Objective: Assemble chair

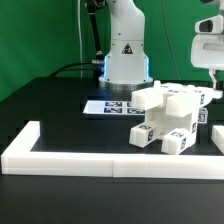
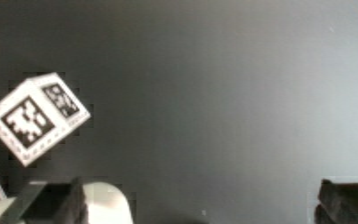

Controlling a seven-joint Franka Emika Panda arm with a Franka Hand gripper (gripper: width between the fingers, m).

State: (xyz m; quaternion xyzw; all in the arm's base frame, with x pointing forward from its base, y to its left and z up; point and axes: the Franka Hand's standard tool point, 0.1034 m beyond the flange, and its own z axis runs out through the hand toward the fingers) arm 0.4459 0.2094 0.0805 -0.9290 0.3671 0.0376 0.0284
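The chair's white tagged blocks are joined into one body on the black table at the exterior view's right. A blocky piece (image 1: 174, 141) stands at the front of the body. My gripper (image 1: 212, 80) hangs above the body's right end and touches none of it. In the wrist view my gripper (image 2: 208, 205) is open, its fingers (image 2: 350, 203) far apart with only bare dark table between them. A white tagged chair piece (image 2: 37, 120) lies off to one side, apart from the fingers.
A long low white border rail (image 1: 100, 158) runs along the front and turns back at the exterior view's left (image 1: 24, 138). The marker board (image 1: 108, 106) lies flat behind the joined blocks, in front of the robot base (image 1: 126, 55).
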